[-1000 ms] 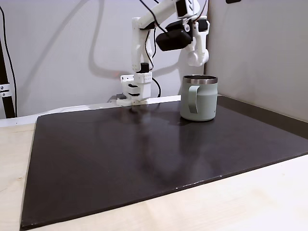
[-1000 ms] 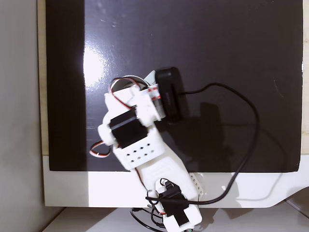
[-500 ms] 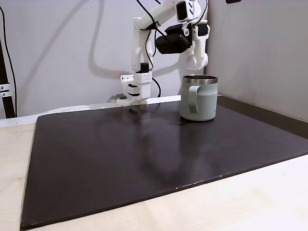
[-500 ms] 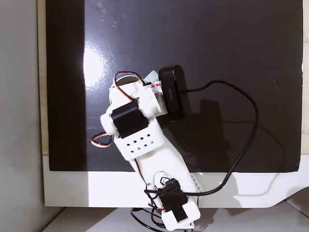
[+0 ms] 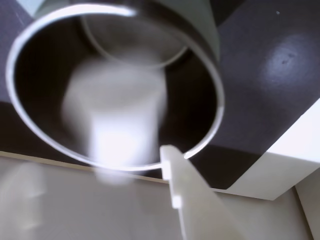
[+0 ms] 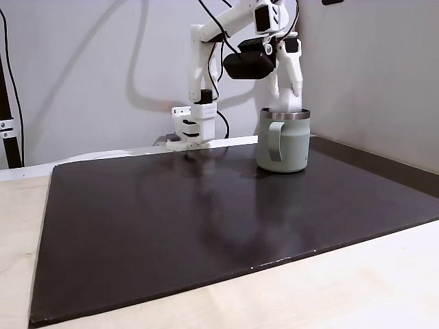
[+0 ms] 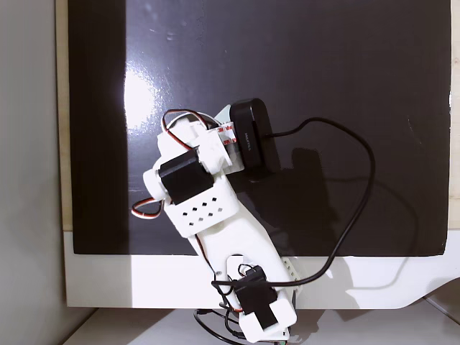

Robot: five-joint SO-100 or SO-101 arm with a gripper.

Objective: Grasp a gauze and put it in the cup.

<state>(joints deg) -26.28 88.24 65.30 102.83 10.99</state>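
A dark mat [image 6: 206, 226] is laid on the pale tabletop [image 6: 357, 288]; the cup [image 6: 283, 140] is stood near the mat's far edge.

Looks like a hobby robotics bench or small lab corner: a white 3D-printed arm [image 6: 206, 62] with exposed servos and loose black cables [image 7: 356, 208] stands at the back edge of a glossy dark mat [image 6: 206, 226]. The mat lies on a pale wooden tabletop [image 6: 357, 288] in front of the arm. Plain grey-white walls [image 6: 82, 68] close in right behind and beside the arm, and a black camera module [image 6: 250, 63] rides near its wrist.
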